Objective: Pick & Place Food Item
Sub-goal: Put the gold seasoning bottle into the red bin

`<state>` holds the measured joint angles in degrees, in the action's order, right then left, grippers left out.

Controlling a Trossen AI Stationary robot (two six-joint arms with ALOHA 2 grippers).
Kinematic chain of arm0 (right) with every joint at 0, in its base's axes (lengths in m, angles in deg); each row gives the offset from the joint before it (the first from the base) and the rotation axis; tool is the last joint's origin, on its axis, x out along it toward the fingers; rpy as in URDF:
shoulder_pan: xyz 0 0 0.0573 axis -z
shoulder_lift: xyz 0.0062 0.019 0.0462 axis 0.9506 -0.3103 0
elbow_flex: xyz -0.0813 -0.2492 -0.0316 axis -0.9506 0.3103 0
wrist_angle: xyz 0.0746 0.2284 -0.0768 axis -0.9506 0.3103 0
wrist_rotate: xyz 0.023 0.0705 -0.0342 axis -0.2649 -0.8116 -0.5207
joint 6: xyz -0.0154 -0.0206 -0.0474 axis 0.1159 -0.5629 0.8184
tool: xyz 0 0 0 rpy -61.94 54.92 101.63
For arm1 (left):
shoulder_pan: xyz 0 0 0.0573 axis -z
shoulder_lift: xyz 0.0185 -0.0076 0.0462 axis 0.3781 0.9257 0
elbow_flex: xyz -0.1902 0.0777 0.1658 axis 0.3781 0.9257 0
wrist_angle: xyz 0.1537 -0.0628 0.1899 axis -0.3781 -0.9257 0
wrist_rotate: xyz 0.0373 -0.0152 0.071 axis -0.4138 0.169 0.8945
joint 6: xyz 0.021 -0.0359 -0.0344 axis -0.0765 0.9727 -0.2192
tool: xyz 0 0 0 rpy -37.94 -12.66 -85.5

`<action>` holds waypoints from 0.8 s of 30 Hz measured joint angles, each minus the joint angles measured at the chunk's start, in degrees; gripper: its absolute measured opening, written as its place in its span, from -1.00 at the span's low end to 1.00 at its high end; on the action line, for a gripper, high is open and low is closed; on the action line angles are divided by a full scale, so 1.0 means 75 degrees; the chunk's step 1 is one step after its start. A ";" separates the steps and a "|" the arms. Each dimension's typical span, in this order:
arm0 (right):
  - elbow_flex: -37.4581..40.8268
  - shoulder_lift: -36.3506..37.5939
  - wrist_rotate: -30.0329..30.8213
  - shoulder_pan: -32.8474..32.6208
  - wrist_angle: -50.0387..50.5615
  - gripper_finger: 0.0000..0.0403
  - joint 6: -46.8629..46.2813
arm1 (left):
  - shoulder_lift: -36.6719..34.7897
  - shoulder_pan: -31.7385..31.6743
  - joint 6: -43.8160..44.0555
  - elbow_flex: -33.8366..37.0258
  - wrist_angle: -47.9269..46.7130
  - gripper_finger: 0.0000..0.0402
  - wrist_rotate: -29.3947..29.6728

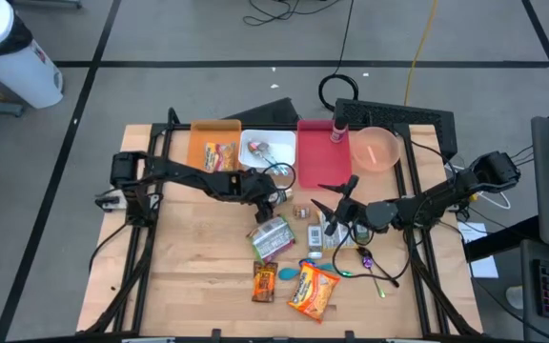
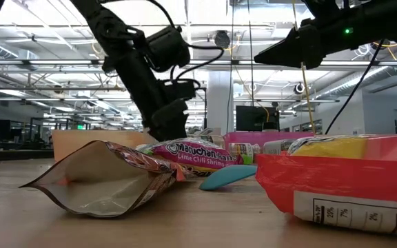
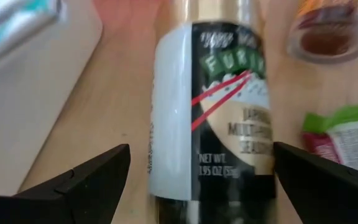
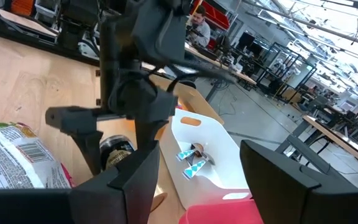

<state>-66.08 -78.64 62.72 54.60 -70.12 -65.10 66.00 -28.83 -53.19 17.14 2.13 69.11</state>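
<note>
Along the far edge of the desk (image 1: 189, 276) stand four containers in a row, left to right: an orange tray (image 1: 201, 143) holding one snack packet (image 1: 219, 155); a white tray (image 1: 273, 139) holding a small wrapped item (image 1: 259, 149); a red tray (image 1: 315, 157) with a small pink jar (image 1: 337, 131) at its far right corner; and a pink bowl (image 1: 376, 149), contents not discernible. Left hand (image 3: 197, 171) is open wide, lowered just near of the white tray, its fingers (image 3: 82, 180) on either side of a seasoning bottle (image 3: 213, 106) lying on the desk, not touching it as far as the wrist view shows. The right wrist view shows the bottle's dark base (image 4: 115, 149) between those fingers. Right hand (image 1: 336, 195) hovers raised above the desk, near of the red tray, part open, holding nothing. Loose food items lie on the near half of the desk: a noodle packet (image 1: 273, 237), a brown candy packet (image 1: 264, 282), an orange chip bag (image 1: 313, 290), a blue spoon-like piece (image 1: 287, 272).
</note>
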 joint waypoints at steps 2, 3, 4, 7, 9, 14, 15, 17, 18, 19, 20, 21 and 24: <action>0.0000 0.0000 0.0000 0.0000 0.0000 0.09 -0.0003 | 0.0106 -0.0017 -0.0017 0.0000 0.0036 0.97 -0.0007; 0.0000 0.0000 0.0000 0.0000 0.0000 0.09 -0.0006 | 0.0147 -0.0017 -0.0018 0.0000 0.0019 0.97 -0.0006; 0.0000 0.0000 0.0000 0.0000 0.0000 0.09 -0.0005 | 0.0188 -0.0017 -0.0027 0.0000 0.0047 0.97 -0.0006; 0.0000 0.0000 0.0000 0.0000 0.0000 0.09 -0.0006 | 0.0237 -0.0017 -0.0034 0.0000 0.0075 0.97 -0.0006; 0.0000 0.0000 0.0000 0.0000 0.0003 0.09 -0.0009 | 0.0233 -0.0017 -0.0075 0.0000 0.0104 0.97 -0.0005; 0.0000 0.0000 0.0000 0.0000 0.0003 0.09 -0.0012 | 0.0231 -0.0017 -0.0185 0.0000 0.0111 0.97 -0.0003; 0.0000 0.0000 0.0000 0.0000 0.0003 0.09 -0.0012 | 0.0231 -0.0017 -0.0249 0.0000 0.0110 0.97 -0.0001; 0.0000 0.0000 0.0000 0.0000 0.0003 0.09 -0.0011 | 0.0231 -0.0017 -0.0294 0.0000 0.0108 0.97 -0.0001; 0.0000 0.0000 0.0000 0.0000 0.0003 0.09 -0.0009 | 0.0231 -0.0017 -0.0292 0.0000 0.0124 0.96 0.0000; 0.0000 0.0000 0.0000 0.0000 0.0003 0.09 -0.0006 | 0.0231 -0.0017 -0.0290 0.0000 0.0148 0.95 0.0000; 0.0000 0.0000 0.0000 0.0000 0.0003 0.09 -0.0006 | 0.0231 -0.0017 -0.0288 0.0000 0.0171 0.92 0.0000; 0.0000 0.0000 0.0000 0.0000 0.0005 0.09 -0.0012 | 0.0231 -0.0017 -0.0288 0.0000 0.0192 0.89 0.0000; 0.0000 0.0000 0.0000 0.0000 0.0003 0.09 -0.0009 | 0.0228 -0.0017 -0.0285 0.0000 0.0291 0.72 0.0000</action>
<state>-66.08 -78.64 62.72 54.60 -70.10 -65.17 67.71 -28.96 -55.32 17.14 4.31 69.11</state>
